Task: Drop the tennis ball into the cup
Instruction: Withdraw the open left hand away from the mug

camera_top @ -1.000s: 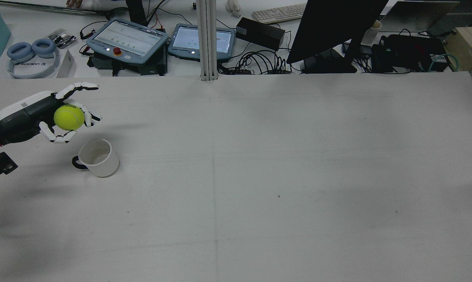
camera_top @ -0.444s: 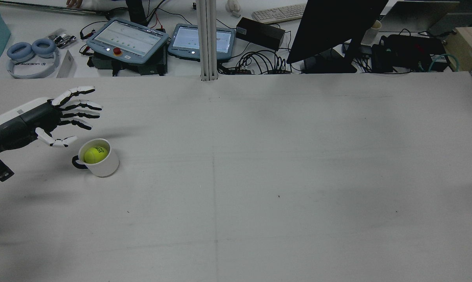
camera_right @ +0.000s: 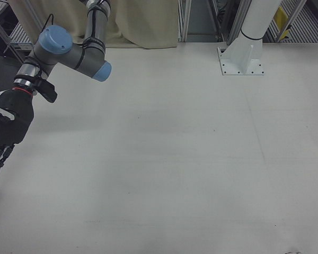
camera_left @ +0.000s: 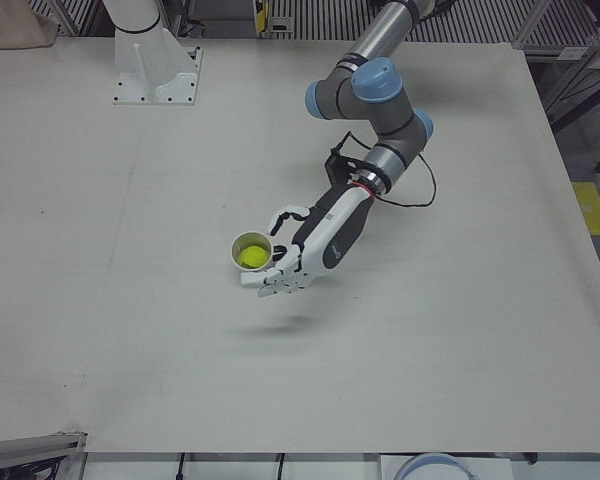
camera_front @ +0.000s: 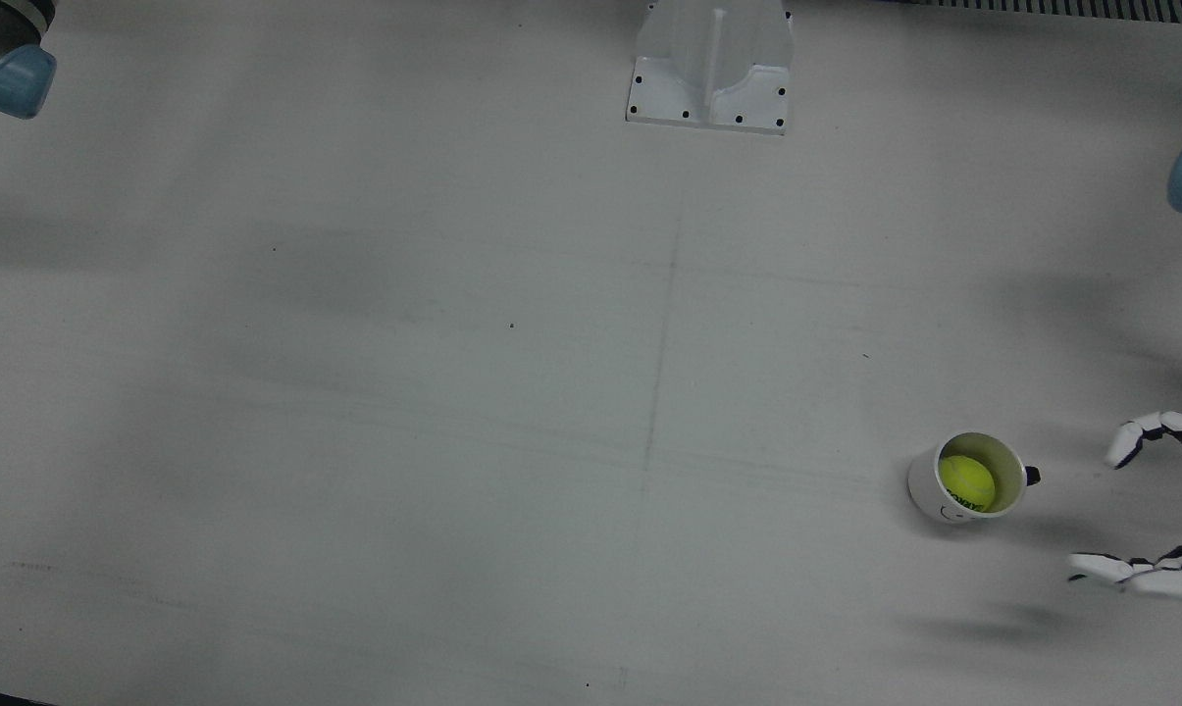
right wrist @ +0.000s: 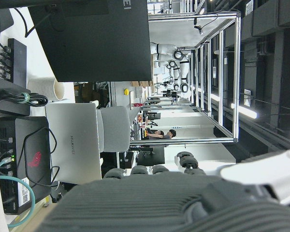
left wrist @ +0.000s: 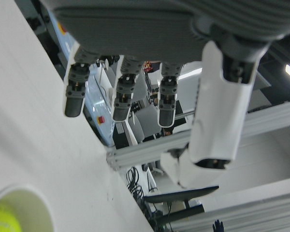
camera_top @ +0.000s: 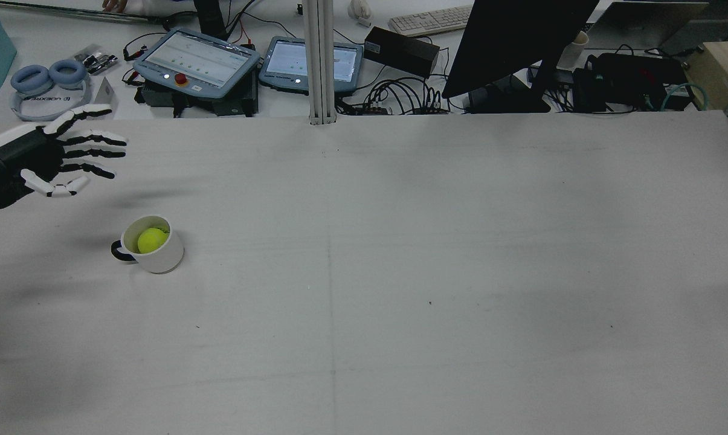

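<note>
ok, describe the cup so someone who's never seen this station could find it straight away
Start from the big white table: it is nearly bare. On the robot's left half, near the open left hand but apart from it, stands a white cup with a dark handle. It is the only vessel on the work surface, and a yellow-green tennis ball sits inside it.

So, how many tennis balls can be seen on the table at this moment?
1. The tennis ball lies inside the white cup near the open left hand. No other ball shows.
</note>
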